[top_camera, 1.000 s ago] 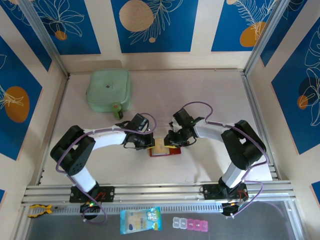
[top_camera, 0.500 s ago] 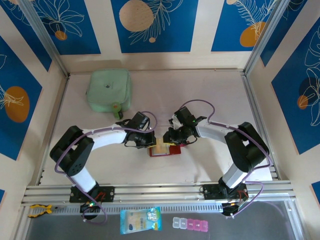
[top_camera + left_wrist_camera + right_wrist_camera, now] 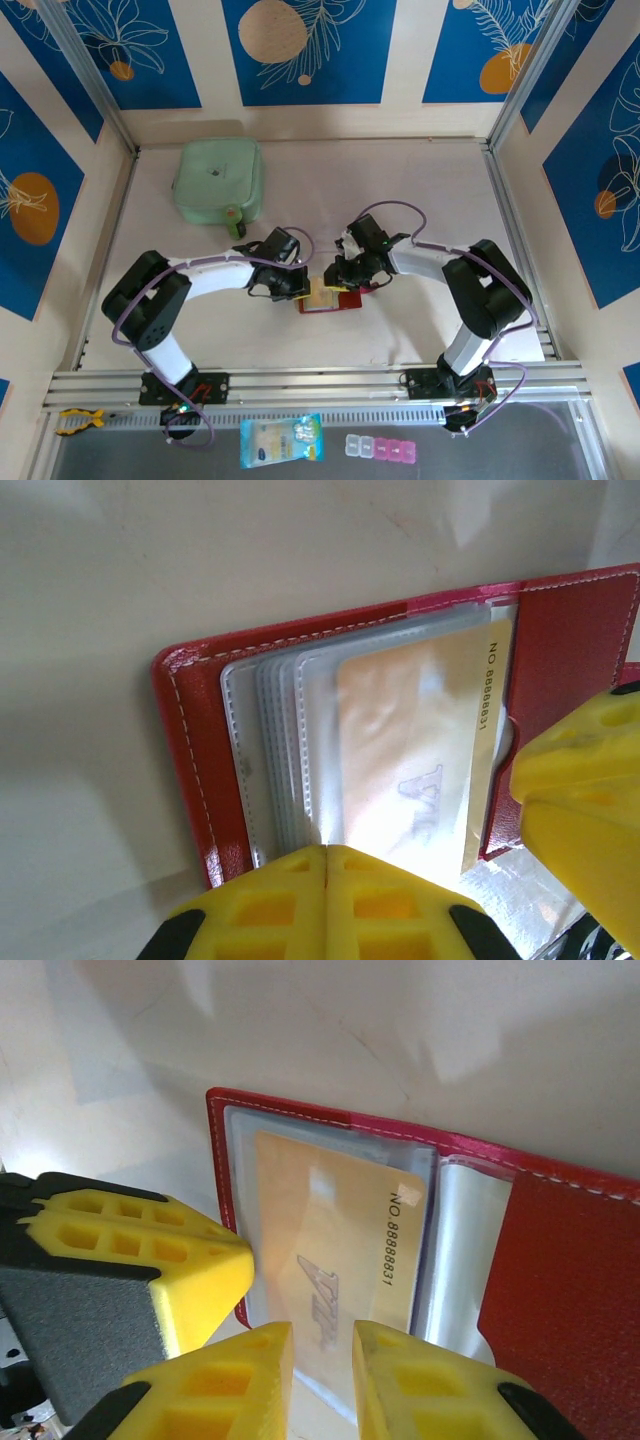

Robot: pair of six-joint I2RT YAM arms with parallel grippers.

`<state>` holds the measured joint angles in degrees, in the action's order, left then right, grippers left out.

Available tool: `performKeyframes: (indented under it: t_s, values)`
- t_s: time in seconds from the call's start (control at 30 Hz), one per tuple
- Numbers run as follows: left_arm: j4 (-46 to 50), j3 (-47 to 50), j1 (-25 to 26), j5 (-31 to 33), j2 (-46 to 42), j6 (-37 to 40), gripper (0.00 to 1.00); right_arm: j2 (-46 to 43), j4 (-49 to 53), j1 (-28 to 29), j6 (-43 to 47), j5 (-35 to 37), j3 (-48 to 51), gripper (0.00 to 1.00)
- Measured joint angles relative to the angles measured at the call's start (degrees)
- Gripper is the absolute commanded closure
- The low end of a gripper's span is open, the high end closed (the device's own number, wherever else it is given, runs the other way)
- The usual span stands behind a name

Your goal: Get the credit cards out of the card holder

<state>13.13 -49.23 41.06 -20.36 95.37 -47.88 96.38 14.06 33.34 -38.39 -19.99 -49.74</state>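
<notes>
Right gripper [image 3: 336,282] edged toward 12 o'clock.
Left gripper [image 3: 304,289] clenched at holder's [image 3: 348,301] 9 o'clock; right's grip we cannot tell.

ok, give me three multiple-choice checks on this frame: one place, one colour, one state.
1. Where does the card holder lie?
A) against the far wall
B) on the table, between the left gripper and the right gripper
C) on the near rail

2. What colour is the face of the credit card on show?
A) blue
B) green
C) yellow-orange

3. What state is the card holder in?
A) open, clear pockets showing
B) folded shut, tab fastened
C) standing on edge

Answers:
1 B: the top view has it mid-table with a gripper at each side.
2 C: both wrist views show a yellow-orange face.
3 A: it lies spread flat with the pockets fanned out.
</notes>
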Motion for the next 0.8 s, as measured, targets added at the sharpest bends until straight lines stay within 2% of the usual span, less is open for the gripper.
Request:
performKeyframes:
  t_s: [0.37, 0.8]
  values:
    - [0.0, 0.0, 0.0, 0.1, 0.0, 0.5, 0.99, 1.8, 0.3, 0.0, 0.0, 0.3, 0.0, 0.77]
    - [0.9, -0.3, 0.0, 0.7, 0.0, 0.5, 0.99, -1.4, 3.8, -0.4, 0.5, 3.6, 0.0, 0.76]
